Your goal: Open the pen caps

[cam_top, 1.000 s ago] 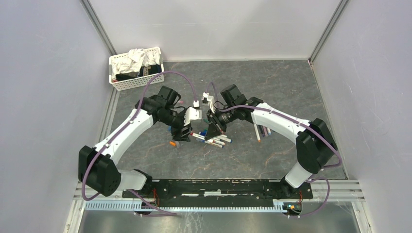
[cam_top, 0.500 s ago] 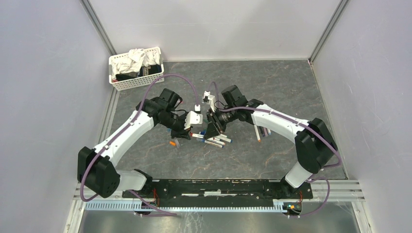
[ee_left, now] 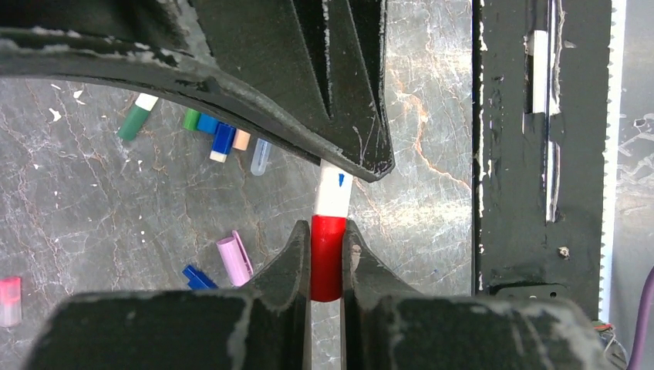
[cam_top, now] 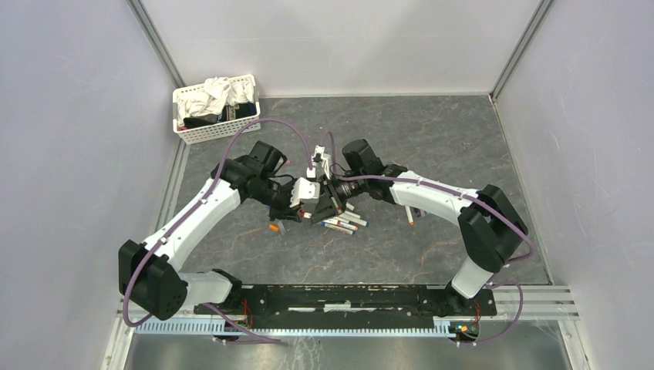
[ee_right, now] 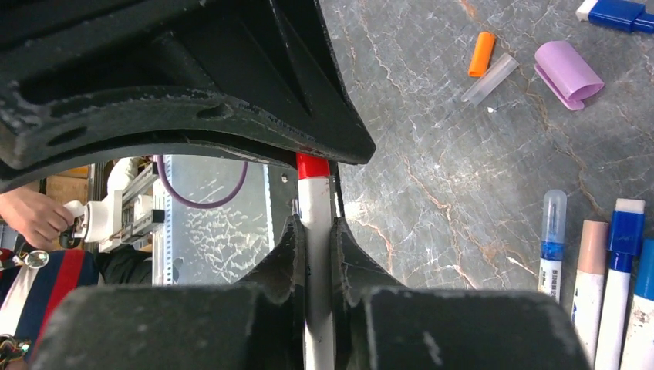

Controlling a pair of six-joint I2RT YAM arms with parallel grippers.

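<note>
Red plastic sits pinched in the left wrist view: the left gripper (ee_left: 326, 231), gaping a second ago, has snapped fully shut on the red cap (ee_left: 326, 266), one pad on each side. The cap is still seated on its white barrel (ee_left: 333, 193), with no gap at the joint. The hold looks made, so pulling the cap off seems the step in hand. Left of the red cap, a lilac cap (ee_left: 234, 260) and green and blue ones lie loose on the table (ee_left: 432, 193). In the right wrist view, the right gripper (ee_right: 315, 227) is closed almost fully around the barrel just below the red cap, which shows as a short glossy stub past its fingers. An orange cap (ee_right: 481, 53) lies on the table to its right. From above, the right arm has swung in to meet the left one nose to nose. The red cap is partly hidden between them, raised off the table.
</note>
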